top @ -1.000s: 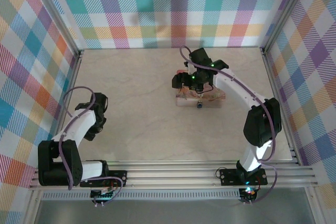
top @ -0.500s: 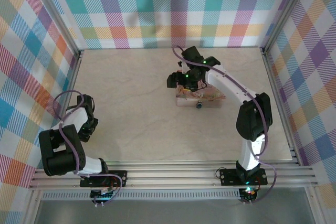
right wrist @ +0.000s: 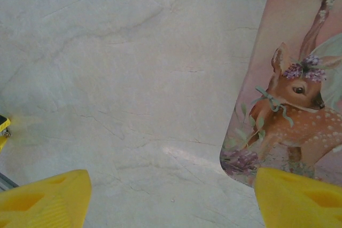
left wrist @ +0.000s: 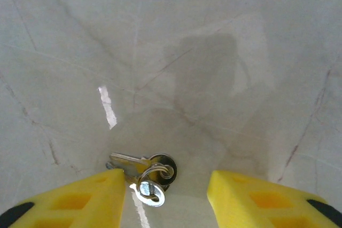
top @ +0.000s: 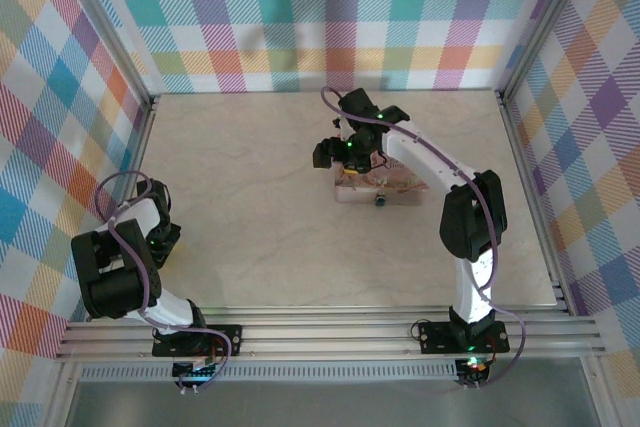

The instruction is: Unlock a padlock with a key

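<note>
The left tool [left wrist: 165,185] is part open and straddles the small silvery key [left wrist: 136,162] on its split ring. The key's long axis lies across the gap. The right tool [right wrist: 171,193] is wide and empty, beside the pink floral tin box [right wrist: 291,105]. The tiny blue padlock [top: 380,201] sits at that box's near edge, well apart from the key.

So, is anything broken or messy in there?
Nothing stands out. The keys lie flat on the table between the left gripper's open fingers, and the pink deer tin sits flat with the tiny blue padlock by its near edge.
</note>
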Available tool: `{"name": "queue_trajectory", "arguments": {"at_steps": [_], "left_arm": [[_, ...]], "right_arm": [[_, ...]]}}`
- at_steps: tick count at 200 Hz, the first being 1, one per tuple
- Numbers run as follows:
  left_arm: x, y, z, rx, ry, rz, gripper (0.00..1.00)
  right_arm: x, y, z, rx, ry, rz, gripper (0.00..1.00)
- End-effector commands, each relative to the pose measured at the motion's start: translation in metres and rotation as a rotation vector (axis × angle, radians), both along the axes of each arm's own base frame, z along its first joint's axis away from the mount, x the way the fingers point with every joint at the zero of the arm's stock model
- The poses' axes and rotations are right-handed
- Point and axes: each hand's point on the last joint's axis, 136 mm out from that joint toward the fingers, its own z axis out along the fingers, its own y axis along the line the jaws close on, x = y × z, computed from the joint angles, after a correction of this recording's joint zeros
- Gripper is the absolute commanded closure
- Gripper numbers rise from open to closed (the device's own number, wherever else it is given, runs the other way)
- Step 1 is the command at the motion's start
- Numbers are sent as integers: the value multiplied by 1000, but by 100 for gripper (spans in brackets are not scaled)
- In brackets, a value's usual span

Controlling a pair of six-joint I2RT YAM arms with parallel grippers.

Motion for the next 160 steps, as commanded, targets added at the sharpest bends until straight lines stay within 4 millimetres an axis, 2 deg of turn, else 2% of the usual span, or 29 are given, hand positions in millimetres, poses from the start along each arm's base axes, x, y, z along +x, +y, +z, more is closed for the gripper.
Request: {"name": "queue_trajectory", "arguments": {"at_steps": [1,12,37,71,75,92,98,112,146,160], "left_arm": [[3,-1,-13,-39,-6,4,57],[2,-1,-14,-41,0,0,59],[-1,-2,-13,-43,10,-11,76],[-3,-7,-9,-59,-7,-27,83],[-2,-8,-9,-64,-14,-31,89],[-1,-14,-6,-87,-36,-41,94],[0,-17,-6,-103,-50,-46,100],[2,-26,-4,-133,-76,-67,100],[21,-55,3,-209,-146,-188,100],[35,-80,9,-238,-168,-302,100]], "right_arm": [[-3,3,5,4,12,6,20],[-4,3,5,2,11,6,20],[-5,2,4,3,13,2,20],[-9,0,4,11,6,-3,20],[-10,-1,4,11,6,-5,20],[-13,-4,4,13,0,-9,19],[-14,-5,3,14,-2,-11,19],[-18,-8,4,23,-4,-19,19],[-29,-14,0,110,22,-66,19],[-32,-20,0,167,37,-103,19]]}}
